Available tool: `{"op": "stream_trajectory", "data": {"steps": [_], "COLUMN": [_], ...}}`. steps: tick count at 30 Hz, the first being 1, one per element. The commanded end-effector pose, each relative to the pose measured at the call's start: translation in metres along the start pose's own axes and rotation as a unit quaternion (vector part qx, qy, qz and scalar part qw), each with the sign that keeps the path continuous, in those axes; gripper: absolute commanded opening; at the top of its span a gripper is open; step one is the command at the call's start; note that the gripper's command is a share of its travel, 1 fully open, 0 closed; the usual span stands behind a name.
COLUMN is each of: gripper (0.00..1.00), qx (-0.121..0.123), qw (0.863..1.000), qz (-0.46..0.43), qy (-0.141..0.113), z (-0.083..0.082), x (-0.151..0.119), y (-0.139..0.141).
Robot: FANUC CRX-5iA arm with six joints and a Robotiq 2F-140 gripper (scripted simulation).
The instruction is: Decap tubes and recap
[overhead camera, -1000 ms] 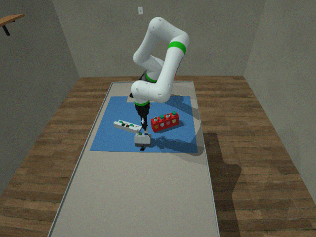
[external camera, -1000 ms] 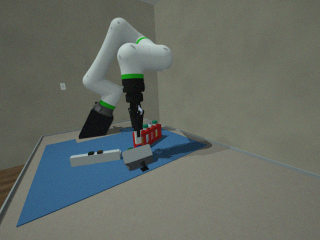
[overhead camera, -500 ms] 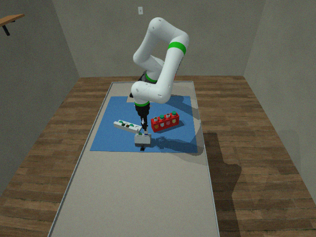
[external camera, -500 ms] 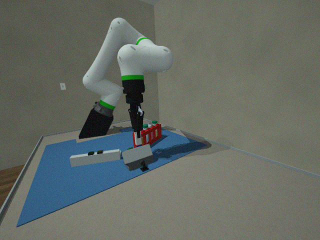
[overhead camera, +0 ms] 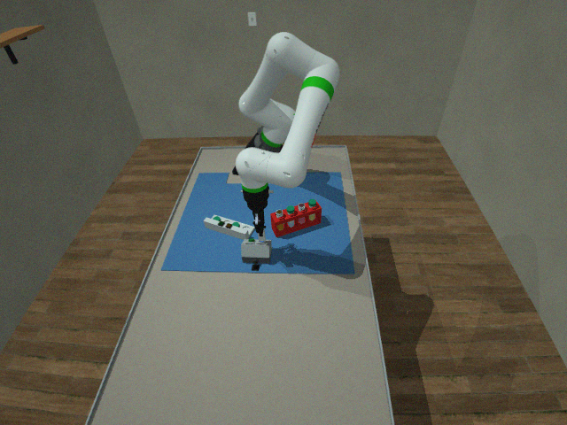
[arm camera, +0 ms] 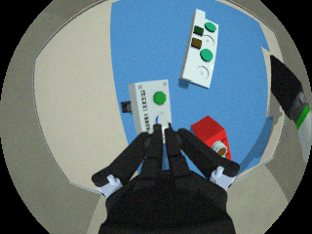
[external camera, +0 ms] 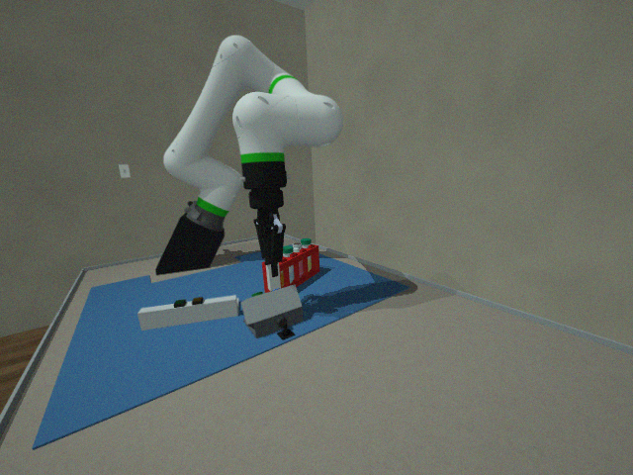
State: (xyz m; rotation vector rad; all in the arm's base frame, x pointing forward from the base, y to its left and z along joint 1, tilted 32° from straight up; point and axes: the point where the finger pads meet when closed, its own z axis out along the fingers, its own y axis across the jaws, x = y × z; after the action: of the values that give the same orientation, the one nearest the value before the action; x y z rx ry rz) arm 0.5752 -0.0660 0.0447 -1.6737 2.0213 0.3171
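My gripper (overhead camera: 260,234) is shut and empty, pointing straight down at the small grey key desk (overhead camera: 255,249). In the wrist view its fingertips (arm camera: 164,132) sit over the desk's near end, with the green key READY (arm camera: 159,97) farther off, toward the far end. The blue key CYCLE is almost hidden under them. The red decapping station (overhead camera: 295,218) holds two capped tubes (overhead camera: 312,202) (overhead camera: 290,209) and two open tubes (overhead camera: 300,206) (overhead camera: 278,212). The white cap tray (arm camera: 199,49) holds two green caps (arm camera: 210,26) (arm camera: 207,55) in nests. Its two lamps (arm camera: 197,37) look dark.
Everything stands on a blue mat (overhead camera: 214,247) on a long table with a raised rim. The cap tray (external camera: 188,312) lies just left of the desk (external camera: 271,309) in the exterior view, and the station (external camera: 291,265) stands close behind the gripper. A small black part (external camera: 283,332) sits at the desk's front.
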Motion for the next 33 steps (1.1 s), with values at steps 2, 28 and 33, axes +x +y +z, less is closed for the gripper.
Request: {"op": "stream_trajectory", "data": {"steps": [2, 28, 33], "gripper": [0.00, 0.00, 0.00], "qx": [0.000, 0.000, 0.000], "qw": [1.000, 1.000, 1.000], "qz": [0.000, 0.000, 0.000], "qy": [0.000, 0.000, 0.000], "z": [0.001, -0.026, -0.031], "x": [0.000, 0.000, 0.000], "y": [0.000, 0.000, 0.000]}}
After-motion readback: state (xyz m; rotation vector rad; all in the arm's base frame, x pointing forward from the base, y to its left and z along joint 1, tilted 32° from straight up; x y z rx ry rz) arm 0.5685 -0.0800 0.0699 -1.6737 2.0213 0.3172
